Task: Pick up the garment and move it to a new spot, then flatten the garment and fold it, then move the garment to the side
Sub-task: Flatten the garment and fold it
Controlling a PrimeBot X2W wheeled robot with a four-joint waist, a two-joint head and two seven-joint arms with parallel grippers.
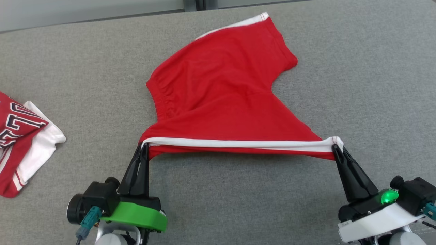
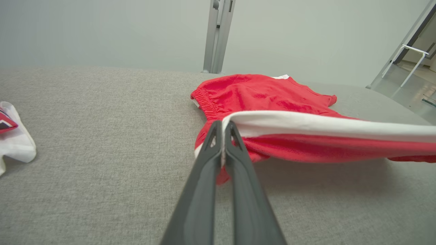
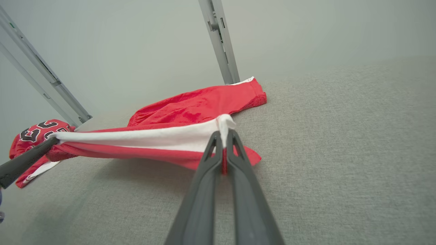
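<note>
The garment point(image 1: 221, 88) is a pair of red shorts with a white side stripe, spread over the middle of the grey table. Its near edge is lifted and stretched taut between my two grippers, while the far leg lies on the cloth surface. My left gripper point(image 1: 144, 147) is shut on the garment's near left corner by the waistband point(image 2: 223, 136). My right gripper point(image 1: 335, 147) is shut on the near right corner at the leg hem point(image 3: 223, 141). In the right wrist view the garment point(image 3: 190, 112) trails away to the left, where the left gripper's fingers point(image 3: 24, 161) show.
A second red and white garment with black lettering point(image 1: 20, 136) lies crumpled at the table's left edge. A metal post point(image 2: 218, 34) stands behind the table's far edge. Bare grey table point(image 1: 374, 85) stretches to the right and in front of the shorts.
</note>
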